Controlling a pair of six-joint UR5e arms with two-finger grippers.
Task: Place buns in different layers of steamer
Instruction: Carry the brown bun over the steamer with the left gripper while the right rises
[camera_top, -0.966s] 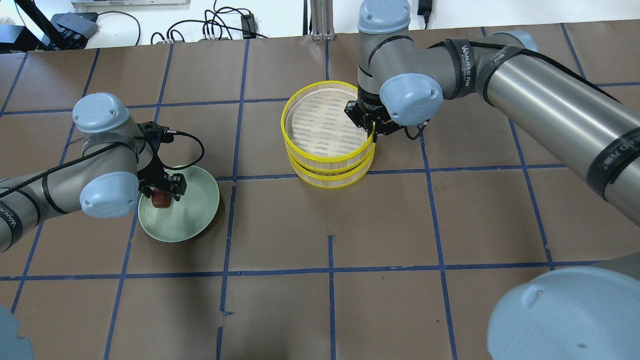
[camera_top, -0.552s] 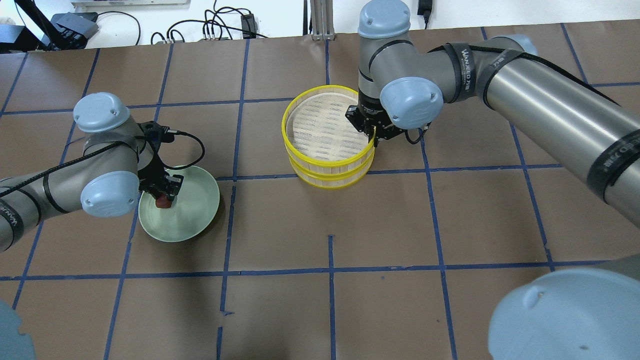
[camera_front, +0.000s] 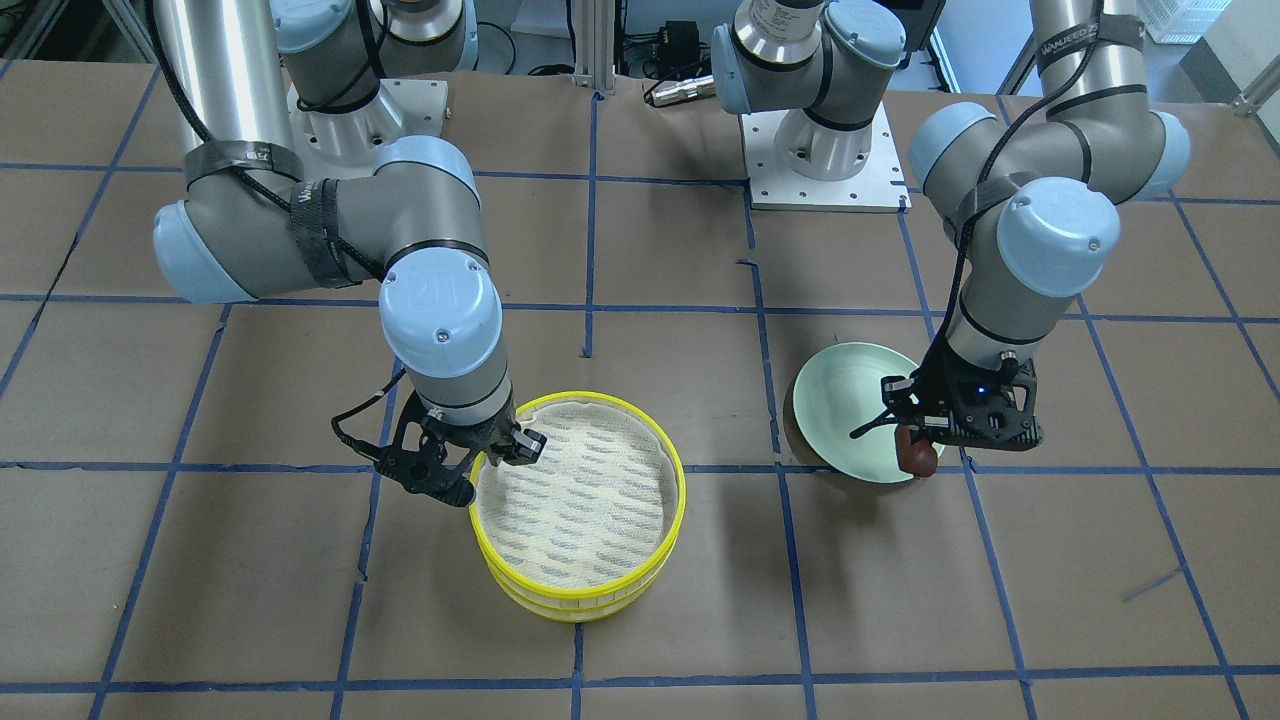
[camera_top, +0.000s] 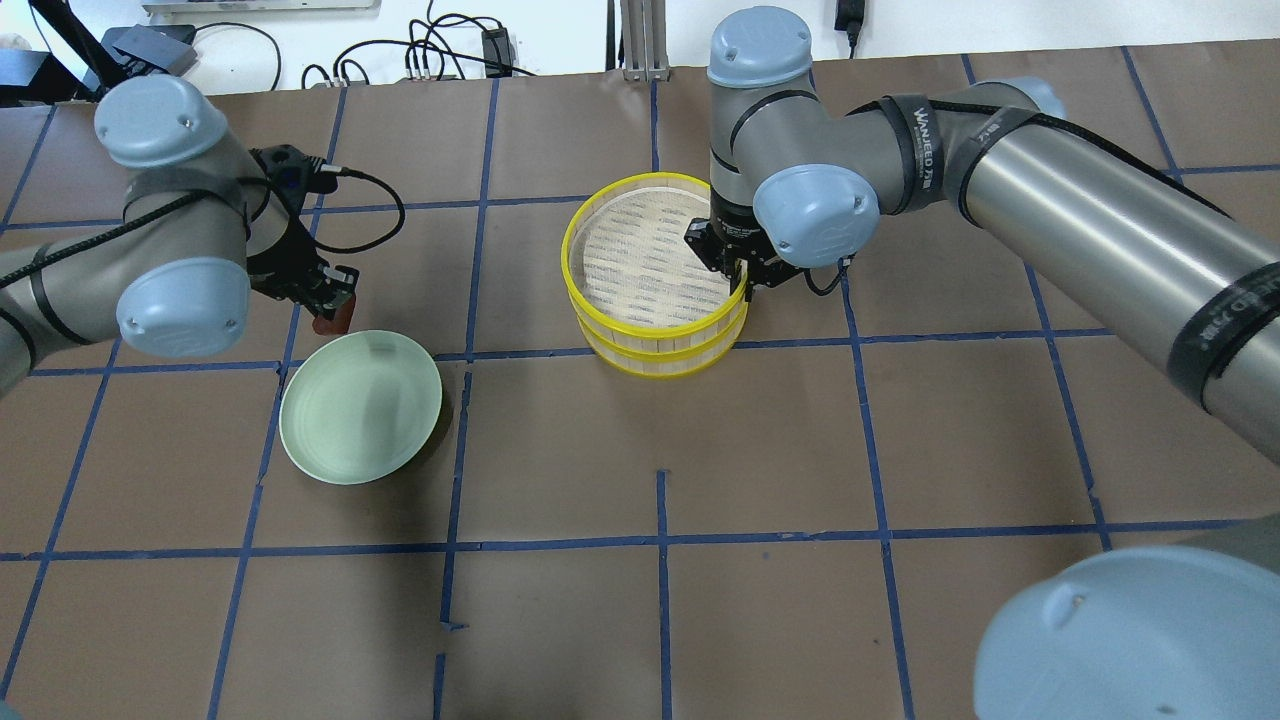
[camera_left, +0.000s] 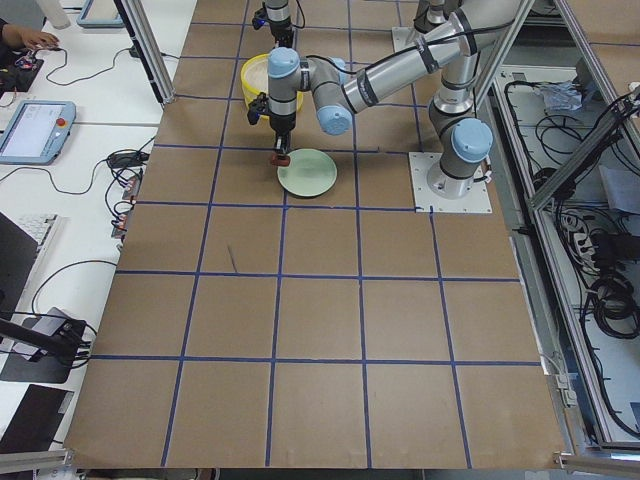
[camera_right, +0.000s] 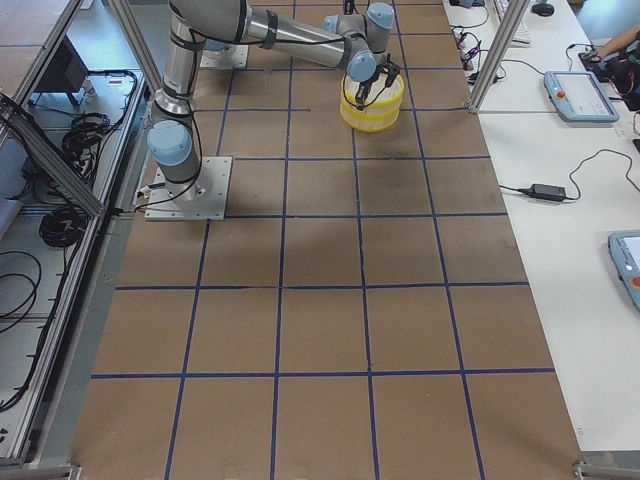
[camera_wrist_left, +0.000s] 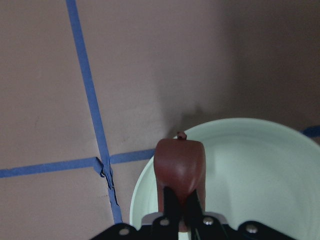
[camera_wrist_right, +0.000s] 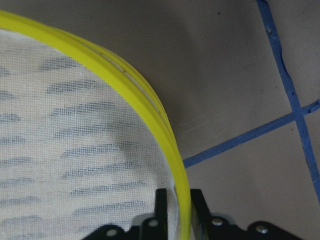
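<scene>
My left gripper (camera_top: 334, 304) is shut on the dark reddish-brown bun (camera_top: 330, 321) and holds it in the air over the far left edge of the pale green plate (camera_top: 365, 415). The left wrist view shows the bun (camera_wrist_left: 179, 159) between the fingers above the plate rim (camera_wrist_left: 250, 127). The two yellow-rimmed steamer layers are stacked, top layer (camera_top: 585, 305) on lower layer (camera_top: 660, 364). My right gripper (camera_top: 743, 280) is shut on the top layer's rim (camera_wrist_right: 165, 140) at its right side. The mesh of the top layer is bare. The white bun is not in view.
The plate (camera_front: 840, 395) has nothing on it. The table is brown paper with a blue tape grid (camera_top: 660, 540). Cables and boxes lie beyond the far edge (camera_top: 430, 55). The arm bases (camera_front: 820, 150) stand at the robot's side.
My left gripper has risen off the plate with the brown bun and moved toward the far left. The right gripper has stayed clamped on the steamer rim, shifting only slightly.
</scene>
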